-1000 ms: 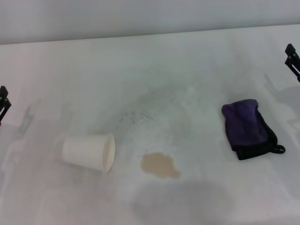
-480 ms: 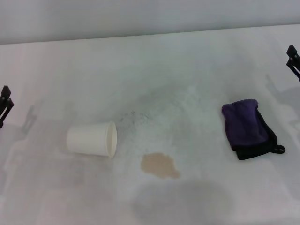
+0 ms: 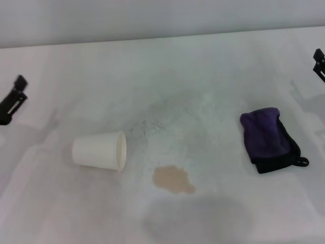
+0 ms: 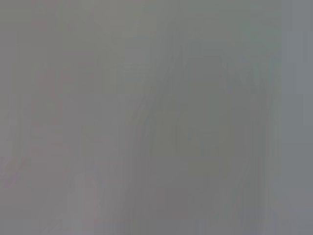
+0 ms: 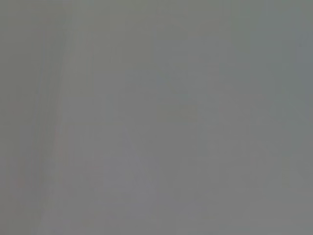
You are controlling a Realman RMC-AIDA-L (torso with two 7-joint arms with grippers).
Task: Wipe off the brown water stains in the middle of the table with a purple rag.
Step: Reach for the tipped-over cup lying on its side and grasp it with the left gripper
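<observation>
The table [image 3: 167, 76] was viewed from the head camera, set high and angled forward and down, its far edge lying toward 12 o'clock. Both wrist views were filled with featureless grey, perhaps a surface seen very close; no shared area could be identified.

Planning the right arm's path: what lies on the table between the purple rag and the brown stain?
Nothing: in the head view only bare table separates the purple rag from the brown water stains. The paper cup lies beyond the stain.
</observation>
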